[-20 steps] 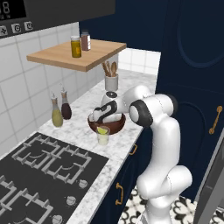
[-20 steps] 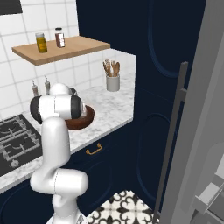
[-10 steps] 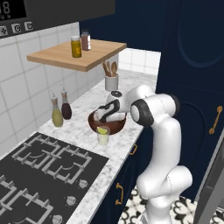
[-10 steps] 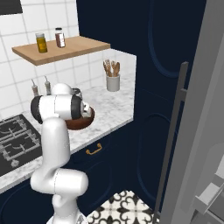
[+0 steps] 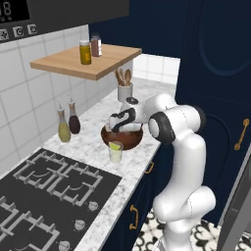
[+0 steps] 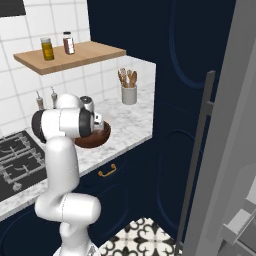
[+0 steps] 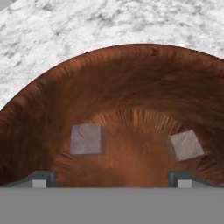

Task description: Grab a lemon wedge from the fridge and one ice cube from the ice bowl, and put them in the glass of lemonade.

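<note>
The ice bowl is a dark-brown wooden bowl on the marble counter, and its rim shows past my arm. My gripper hangs low inside it, open, with nothing between its fingers. In the hand view the gripper faces the bowl's floor, where one ice cube lies on the left and another on the right. The glass of lemonade stands just in front of the bowl, pale yellow-green at its top. I can tell the lemon wedge from the liquid. The fridge door stands open at the right.
A grey utensil cup stands behind the bowl and two oil bottles to its left. A wooden shelf with jars hangs above. The black hob lies nearer. Navy cabinets rise on the right.
The hand has tipped and shifted a little over the bowl, rising a little higher out of it. The jaws have stayed open.
</note>
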